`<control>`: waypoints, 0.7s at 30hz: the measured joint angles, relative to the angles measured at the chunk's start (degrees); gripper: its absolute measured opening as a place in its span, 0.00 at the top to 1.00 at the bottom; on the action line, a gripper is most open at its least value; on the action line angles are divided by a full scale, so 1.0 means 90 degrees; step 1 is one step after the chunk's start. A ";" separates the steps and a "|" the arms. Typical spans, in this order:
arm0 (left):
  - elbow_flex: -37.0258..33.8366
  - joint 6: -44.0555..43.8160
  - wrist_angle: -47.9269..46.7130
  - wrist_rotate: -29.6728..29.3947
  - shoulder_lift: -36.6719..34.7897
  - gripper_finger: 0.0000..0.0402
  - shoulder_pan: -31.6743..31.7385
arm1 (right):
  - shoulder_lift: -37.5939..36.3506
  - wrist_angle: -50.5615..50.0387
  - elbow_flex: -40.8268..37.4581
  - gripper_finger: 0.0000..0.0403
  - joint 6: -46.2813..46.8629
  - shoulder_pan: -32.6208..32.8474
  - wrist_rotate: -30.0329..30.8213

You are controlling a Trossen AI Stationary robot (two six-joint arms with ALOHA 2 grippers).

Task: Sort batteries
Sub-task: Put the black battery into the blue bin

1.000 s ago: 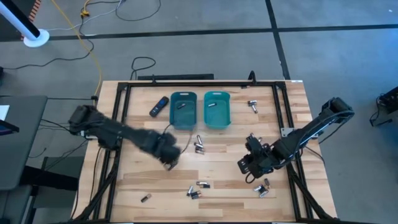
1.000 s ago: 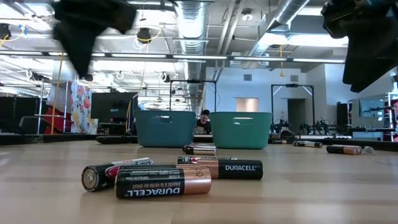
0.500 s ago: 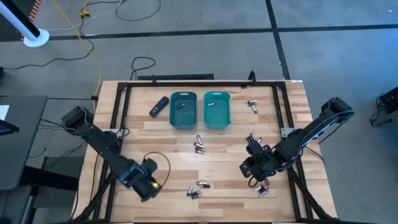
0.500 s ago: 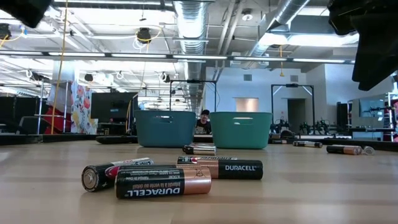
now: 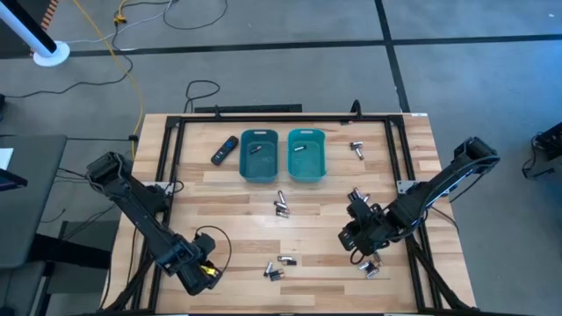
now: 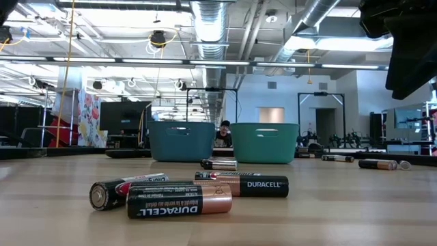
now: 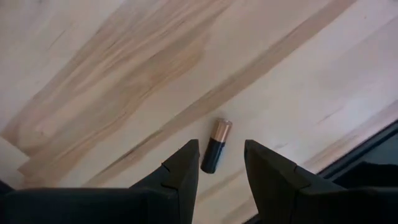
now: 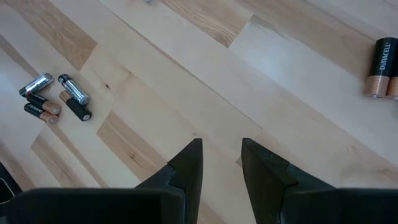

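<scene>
hovering with fingers parted and empty, left gripper over a lone dark copper-ended battery near the table's front left edge, best lowered straight to straddle it crosswise before closing; right gripper likewise parted, empty, waiting at right.

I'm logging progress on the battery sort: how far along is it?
Early. One battery already lies in each teal bin. In hand: the left gripper, open, hovers over a lone copper-ended battery near the table's front-left; nothing is gripped. The right gripper, open, holds nothing. Left: clusters at centre, front and right, plus one beside the bins.
</scene>
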 joint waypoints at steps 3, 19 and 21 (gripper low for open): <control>0.0000 0.0252 0.0208 0.0304 0.0292 0.69 -0.0029 | 0.0000 -0.0012 0.0000 0.68 -0.0014 0.0005 0.0000; 0.0043 0.0861 0.0889 0.1204 0.1627 0.69 -0.0023 | 0.0000 -0.0015 0.0000 0.68 -0.0094 0.0085 0.0000; 0.0042 0.0880 0.0856 0.1301 0.1758 0.70 -0.0019 | 0.0002 -0.0014 0.0000 0.68 -0.0094 0.0085 0.0000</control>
